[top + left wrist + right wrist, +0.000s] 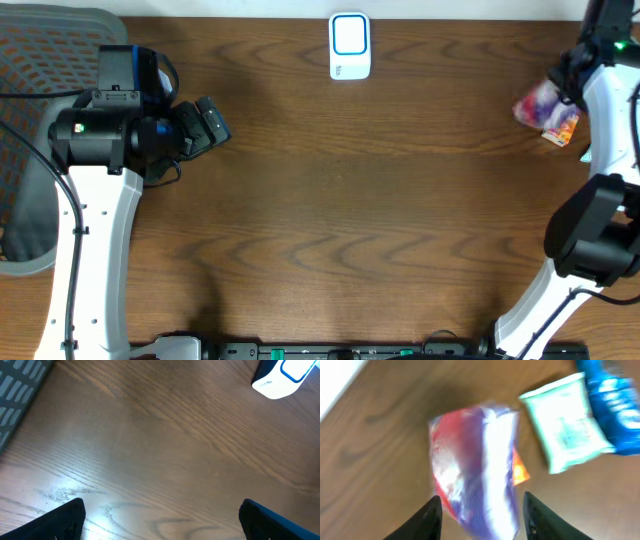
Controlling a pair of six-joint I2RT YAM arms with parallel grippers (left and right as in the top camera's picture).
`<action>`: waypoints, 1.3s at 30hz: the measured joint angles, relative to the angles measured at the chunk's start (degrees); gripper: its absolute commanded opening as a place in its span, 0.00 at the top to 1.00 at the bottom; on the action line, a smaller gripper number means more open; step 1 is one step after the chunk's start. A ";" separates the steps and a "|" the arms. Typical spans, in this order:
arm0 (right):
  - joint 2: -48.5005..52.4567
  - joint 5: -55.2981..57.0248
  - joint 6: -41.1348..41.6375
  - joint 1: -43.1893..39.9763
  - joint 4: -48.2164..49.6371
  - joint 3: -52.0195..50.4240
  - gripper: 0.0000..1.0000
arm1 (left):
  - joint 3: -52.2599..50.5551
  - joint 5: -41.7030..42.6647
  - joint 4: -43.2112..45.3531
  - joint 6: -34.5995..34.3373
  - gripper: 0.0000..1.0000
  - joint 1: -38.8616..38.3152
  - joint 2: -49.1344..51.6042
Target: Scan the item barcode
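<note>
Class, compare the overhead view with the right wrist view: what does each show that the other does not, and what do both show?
Only the overhead: the white scanner at the table's far edge, the left gripper and a grey mesh object at the left. Only the right wrist: a mint-green packet and a blue packet, not made out from above, plus the right gripper's fingers close up. Both: the colourful packet and the wooden table.

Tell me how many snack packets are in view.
3. A red-and-purple packet is in the right gripper's jaws, a pale green packet beside it, and a blue packet past that. An orange bit underneath may be a fourth.
</note>
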 measured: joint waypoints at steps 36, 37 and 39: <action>-40.15 -19.63 -9.70 22.23 -16.15 -15.06 0.01 | 0.00 0.02 -0.02 0.00 0.02 0.00 0.00; -42.21 -19.23 -9.70 23.12 -15.39 -17.68 0.01 | 0.00 0.00 -0.04 0.00 0.02 0.00 0.00; -47.32 -18.56 -9.73 24.70 -14.16 -23.54 0.01 | 0.00 0.02 -0.02 0.00 0.02 0.00 0.00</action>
